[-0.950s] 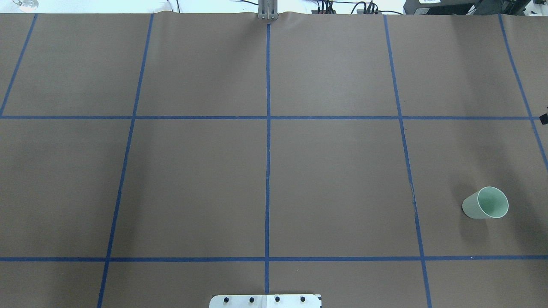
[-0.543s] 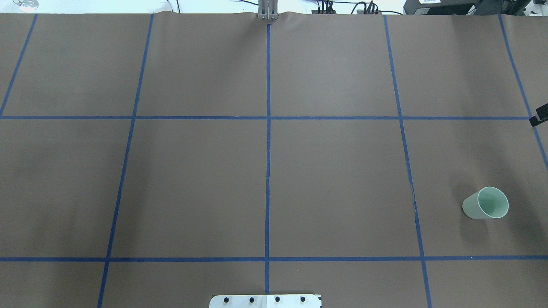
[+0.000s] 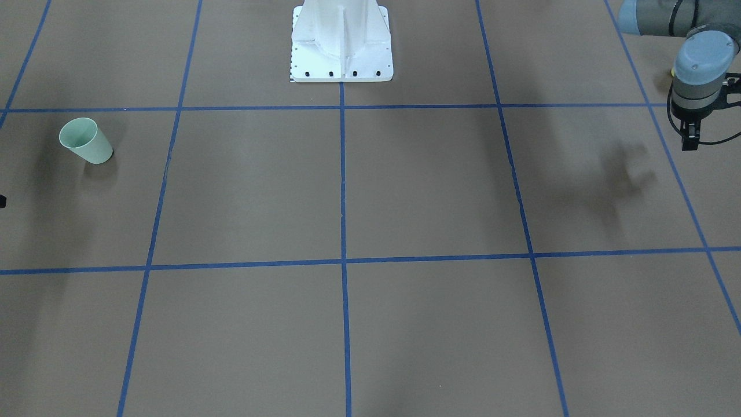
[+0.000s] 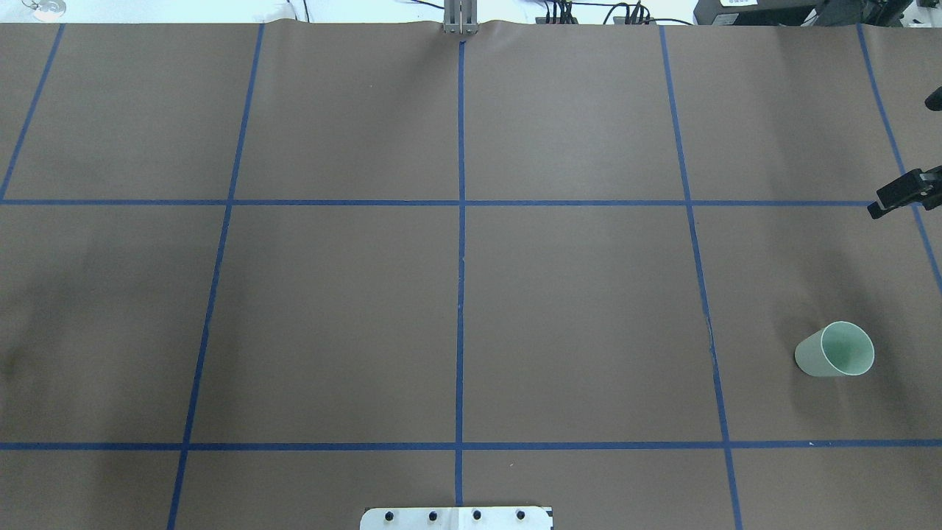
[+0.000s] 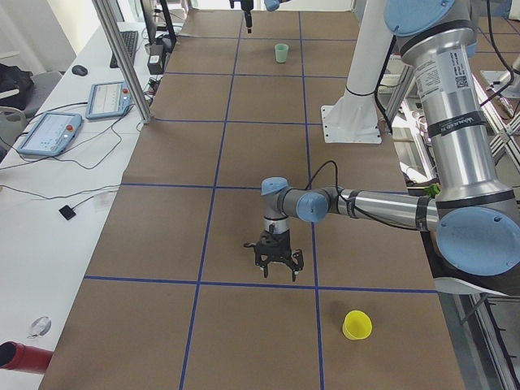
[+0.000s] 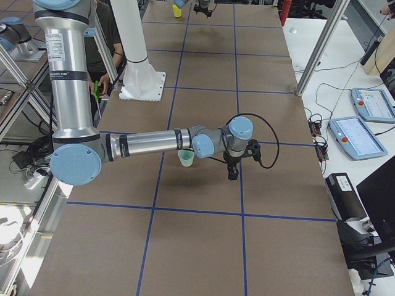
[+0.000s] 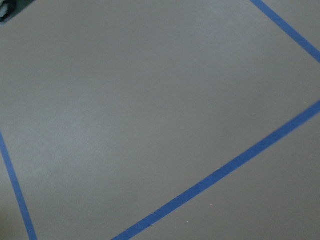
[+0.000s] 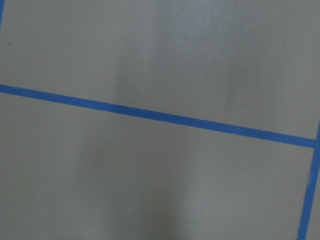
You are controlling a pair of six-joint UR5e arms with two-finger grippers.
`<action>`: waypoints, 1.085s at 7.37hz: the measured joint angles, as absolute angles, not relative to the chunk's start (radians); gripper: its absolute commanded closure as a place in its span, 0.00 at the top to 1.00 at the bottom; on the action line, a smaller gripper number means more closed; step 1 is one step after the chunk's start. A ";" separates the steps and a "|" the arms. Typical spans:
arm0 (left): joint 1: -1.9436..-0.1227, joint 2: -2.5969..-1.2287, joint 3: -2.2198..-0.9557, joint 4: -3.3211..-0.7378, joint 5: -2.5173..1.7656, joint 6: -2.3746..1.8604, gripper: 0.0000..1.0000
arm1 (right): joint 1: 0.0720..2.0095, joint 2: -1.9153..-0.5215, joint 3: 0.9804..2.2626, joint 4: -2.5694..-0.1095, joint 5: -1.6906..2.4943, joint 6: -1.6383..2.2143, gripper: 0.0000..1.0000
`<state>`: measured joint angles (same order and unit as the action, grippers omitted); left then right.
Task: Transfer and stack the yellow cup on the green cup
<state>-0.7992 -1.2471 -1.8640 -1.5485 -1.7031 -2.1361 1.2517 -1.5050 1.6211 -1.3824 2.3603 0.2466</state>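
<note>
The green cup [image 4: 835, 351] stands upright, mouth up, at the right of the table; it also shows in the front-facing view [image 3: 85, 141] and the exterior right view [image 6: 186, 158]. The yellow cup [image 5: 356, 325] stands at the table's left end, outside the overhead view, and is tiny in the exterior right view [image 6: 177, 11]. My left gripper [image 5: 276, 272] hangs open and empty above the table, apart from the yellow cup; it is also at the front-facing view's right edge [image 3: 690, 142]. My right gripper [image 4: 876, 211] reaches in just beyond the green cup [image 6: 231, 174]; I cannot tell whether it is open.
Brown paper with a blue tape grid [image 4: 461, 202] covers the table. The white robot base [image 3: 341, 46] stands at the near middle edge. Tablets and cables [image 5: 49, 130] lie on the white side table along the far edge. Both wrist views show paper and tape, the left one also a dark part in its top left corner.
My right gripper has come further into the overhead view from the right edge, moving left. The green cup has not moved.
</note>
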 measured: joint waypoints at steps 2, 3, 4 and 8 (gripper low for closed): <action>-0.712 -1.190 -1.866 -1.386 -1.678 -2.379 0.96 | 1.223 -1.481 1.599 -1.382 2.359 0.248 1.00; -0.673 -1.171 -1.866 -1.336 -1.681 -2.482 0.96 | 1.217 -1.475 1.594 -1.382 2.361 0.249 1.00; -0.629 -1.161 -1.865 -1.303 -1.695 -2.585 0.96 | 1.215 -1.474 1.592 -1.382 2.362 0.251 1.00; -0.441 -1.156 -1.826 -1.267 -1.759 -2.878 0.99 | 1.213 -1.474 1.591 -1.382 2.361 0.252 1.00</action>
